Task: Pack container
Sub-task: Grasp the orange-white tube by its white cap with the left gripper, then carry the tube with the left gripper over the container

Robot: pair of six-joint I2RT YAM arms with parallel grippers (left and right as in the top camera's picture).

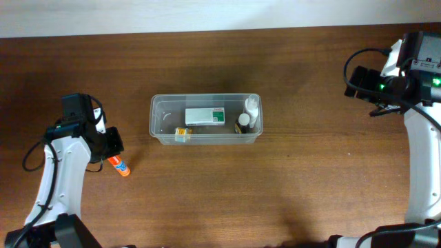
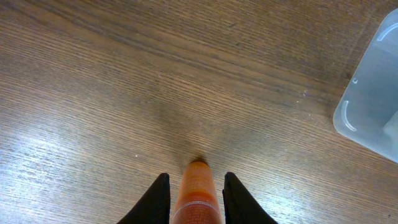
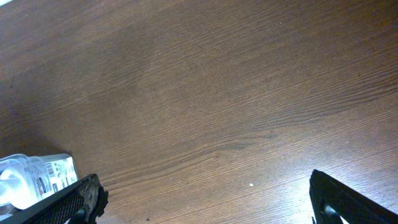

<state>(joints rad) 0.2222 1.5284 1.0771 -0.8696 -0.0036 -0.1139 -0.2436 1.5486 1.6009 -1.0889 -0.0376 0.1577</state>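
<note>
From overhead, I am working over a dark brown wooden table [image 1: 310,179] with fine, straight grain, and a pale strip [image 1: 207,14] is running along its far edge. The container [image 1: 205,119], a clear plastic tub with rounded corners and a rim, is sitting in the middle of the table. It is holding a white and green box [image 1: 205,116], a white bottle [image 1: 251,105] and a white-capped dark bottle [image 1: 243,122] at its right end, and a small yellow thing [image 1: 182,134] by its near wall. My left gripper [image 1: 110,146] is sitting well apart from the container on its left, with an orange tube [image 1: 119,166] poking out of it. My right arm [image 1: 422,138] is standing off by the far right corner.

The left wrist view is showing what the overhead one hides: my black fingers [image 2: 155,202] are clenching the smooth orange tube from both sides. A cloudy corner of the container is showing at the right edge.

In the right wrist view my right gripper [image 3: 204,183] is spread wide and grasping nothing, with only wood grain between the fingers. A clear labelled bottle [image 3: 28,180] is showing at the lower left; I can find it from overhead, in the container.
</note>
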